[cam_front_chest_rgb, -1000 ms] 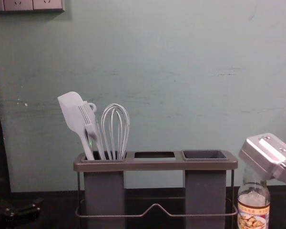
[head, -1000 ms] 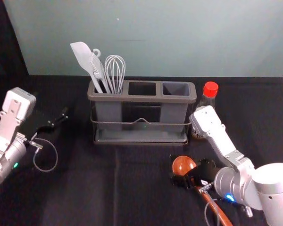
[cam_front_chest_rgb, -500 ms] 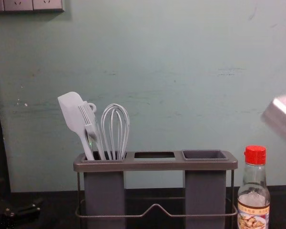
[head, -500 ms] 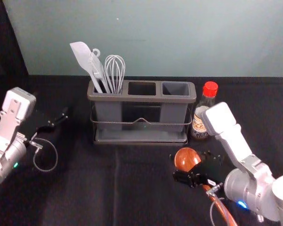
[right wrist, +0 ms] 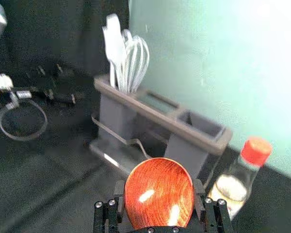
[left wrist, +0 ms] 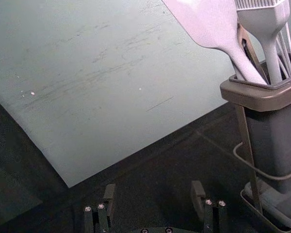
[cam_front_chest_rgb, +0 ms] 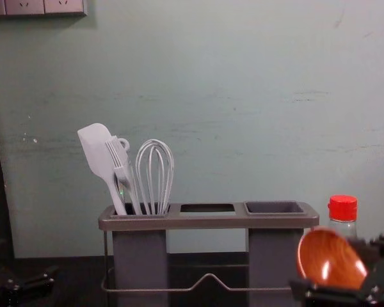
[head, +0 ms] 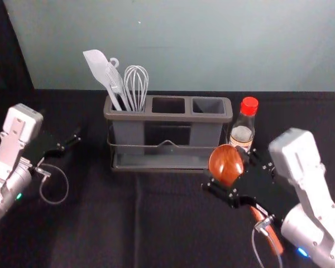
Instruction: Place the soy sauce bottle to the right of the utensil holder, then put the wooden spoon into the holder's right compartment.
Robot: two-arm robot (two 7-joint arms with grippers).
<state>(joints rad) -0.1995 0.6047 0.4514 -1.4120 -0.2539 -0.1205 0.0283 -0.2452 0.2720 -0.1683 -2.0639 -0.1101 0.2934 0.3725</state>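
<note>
The soy sauce bottle (head: 247, 121) is standing upright on the table (head: 95, 229), just beside the right end of the utensil holder (head: 173, 117), so the first half of the job is looking done. The wooden spoon (cam_front_chest_rgb: 329, 259) is hanging above the table, in front of the bottle, its bowl leading and its handle slanting back toward the near right corner; that hold is probably meant to send the handle down first into the right compartment (head: 208, 106), leaving the bowl on top. The handle is likely needing to swing upright, clear of the bottle's red cap (head: 249, 105).

The right pincer (right wrist: 158, 188) is closing around the spoon near its bowl, parted only by the wood. The left pincer (left wrist: 153, 188) is idling off the holder's left end, spread wide and gripping nothing.
</note>
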